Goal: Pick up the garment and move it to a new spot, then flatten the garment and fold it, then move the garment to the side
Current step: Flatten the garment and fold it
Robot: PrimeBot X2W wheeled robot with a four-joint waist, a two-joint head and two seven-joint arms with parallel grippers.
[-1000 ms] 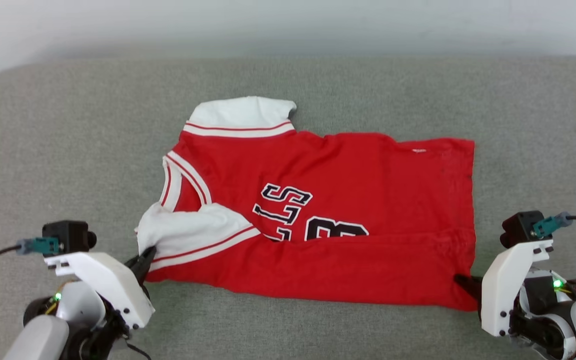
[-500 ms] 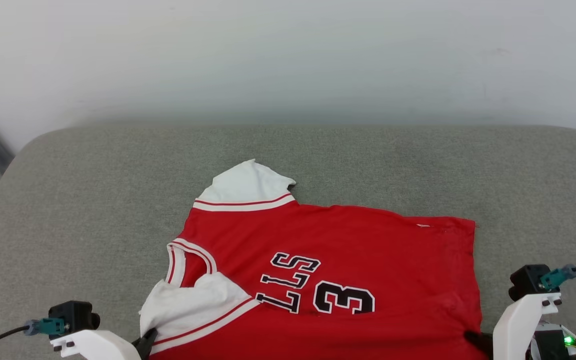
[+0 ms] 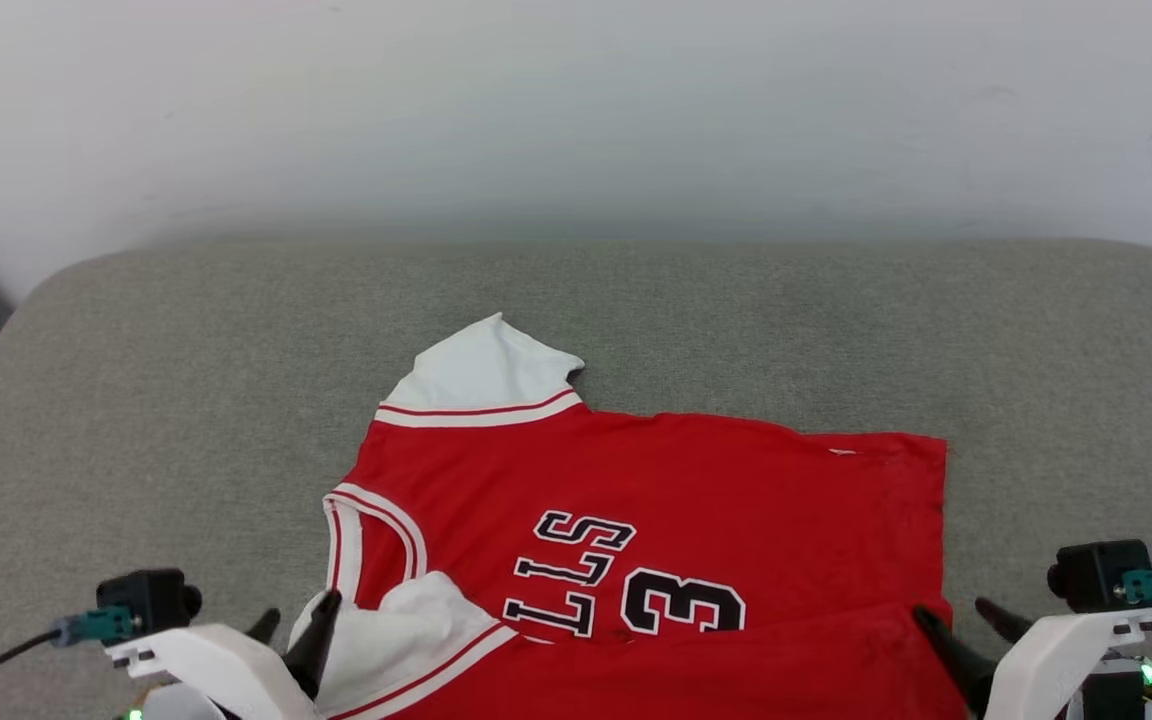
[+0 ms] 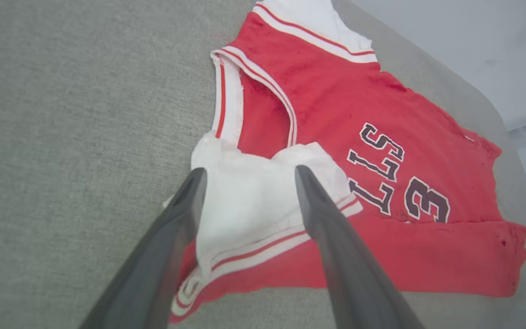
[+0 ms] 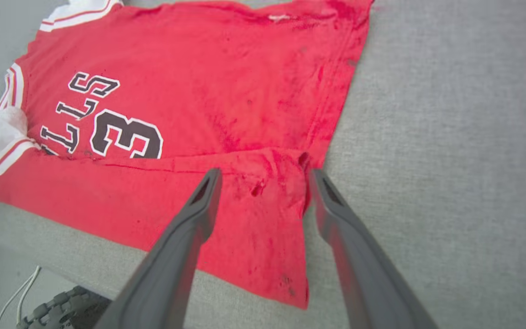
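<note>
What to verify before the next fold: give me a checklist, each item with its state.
1. The left gripper open, over the near sleeve: ok.
2. The right gripper open, over the hem corner: ok.
3. Near edge of the garment folded over: ok.
4. The far sleeve tucked in: not ok, it sticks out.
5. Hem corner flat: not ok, puckered.
6. Garment wholly on the cushion: ok.

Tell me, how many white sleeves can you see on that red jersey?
2. One sleeve sticks out at the far edge of the jersey; the other sleeve lies folded onto the chest beside the left gripper. Neither is hidden.
</note>
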